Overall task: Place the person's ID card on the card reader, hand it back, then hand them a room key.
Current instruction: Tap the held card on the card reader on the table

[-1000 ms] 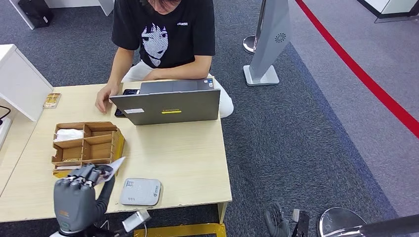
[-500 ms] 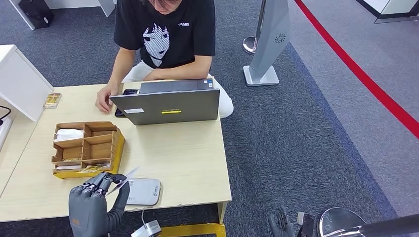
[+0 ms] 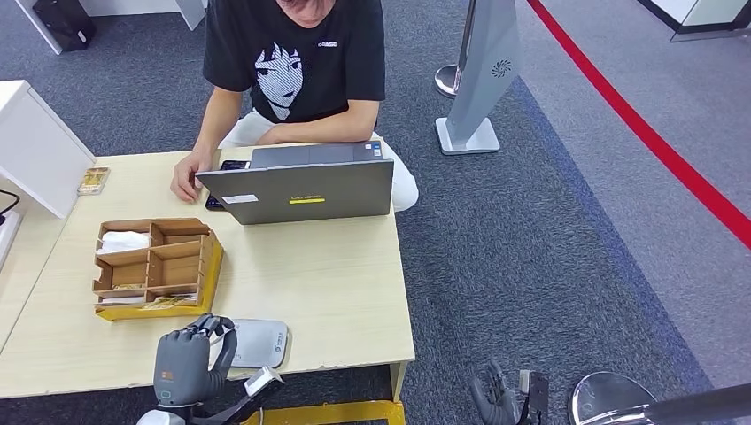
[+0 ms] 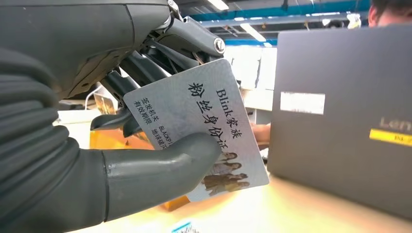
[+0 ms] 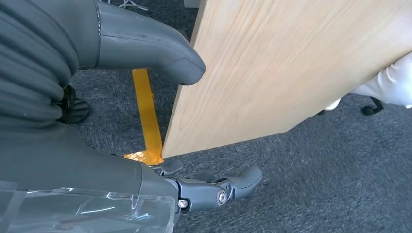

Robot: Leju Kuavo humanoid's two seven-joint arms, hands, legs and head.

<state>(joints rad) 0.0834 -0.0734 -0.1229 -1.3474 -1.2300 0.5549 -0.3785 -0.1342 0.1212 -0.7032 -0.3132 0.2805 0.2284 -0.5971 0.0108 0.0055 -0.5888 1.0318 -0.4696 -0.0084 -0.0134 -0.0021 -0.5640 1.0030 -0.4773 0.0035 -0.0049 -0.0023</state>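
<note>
A white box (image 3: 35, 150) stands at the desk's (image 3: 336, 292) left edge, with a small yellow-brown packet (image 3: 93, 180) lying beside it near the far-left corner. Further in, a wooden organiser (image 3: 155, 266) with several compartments sits on the left half of the desk. At the near edge, the left hand (image 3: 188, 359) pinches the ID card (image 4: 204, 126) between its thumb and fingers, the card tilted just above the left end of the grey card reader (image 3: 257, 343), which lies flat by the near edge. A grey laptop (image 3: 301, 190) stands along the far edge, its lid towards the robot, and a person (image 3: 292, 71) in a black T-shirt sits behind it, one hand on the desk beside a dark phone (image 3: 226, 168). Off the desk's right side, the right hand (image 3: 498, 400) hangs low over the carpet, holding nothing, fingers loosely apart.
</note>
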